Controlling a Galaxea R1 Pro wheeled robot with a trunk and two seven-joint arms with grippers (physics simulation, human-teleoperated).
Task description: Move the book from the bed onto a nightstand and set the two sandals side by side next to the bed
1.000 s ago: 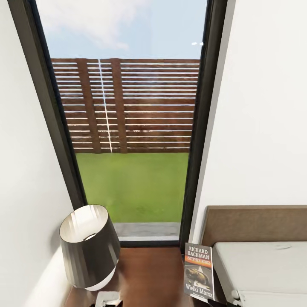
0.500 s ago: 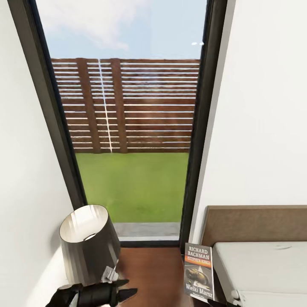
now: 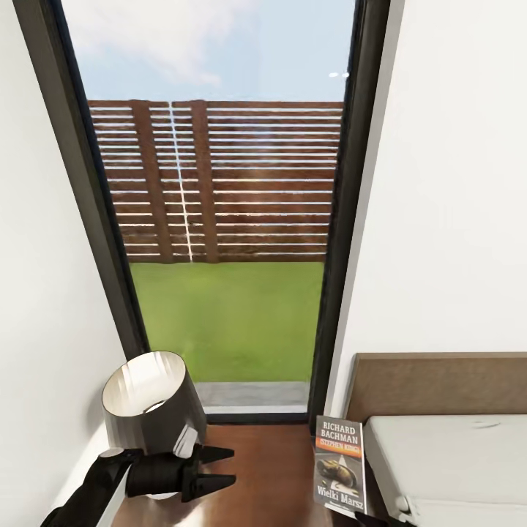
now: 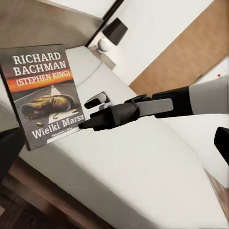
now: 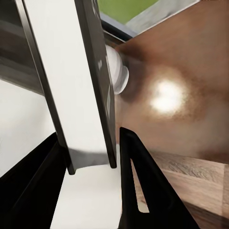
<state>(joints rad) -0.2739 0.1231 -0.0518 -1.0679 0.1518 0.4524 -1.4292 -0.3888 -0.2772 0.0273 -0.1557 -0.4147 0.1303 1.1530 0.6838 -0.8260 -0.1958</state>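
You're in the corner of the bedroom, white walls either side, glossy dark-wood nightstand tabletop below you, wedged between the wall and the bed.

Nearest you, low in the head view, your left hand reaches in over the tabletop, fingers spread apart and holding nothing. It sits just in front of the grey lamp, close enough that you should mind the shade.

Your right hand is the one that matters: its wrist camera shows the two black fingers either side of the book seen edge-on, the white page edge between them. It looks clamped, though you can't tell whether both pads actually press. From the left wrist view, that arm comes in across the mattress to the book's bed-side edge.

The book stands upright, long axis vertical, cover facing you, over the bed-side end of the tabletop and right against the mattress. So it lies away from the left hand, toward the bed, and the right arm is far nearer. My guess is the next move is to lay it flat on the wood.

The cover reads clearly: "RICHARD BACHMAN", "(STEPHEN KING)" on the orange band, and "Wielki Marsz" at the foot.

Beyond, the tall dark-framed window shows lawn, a slatted wooden fence and sky.
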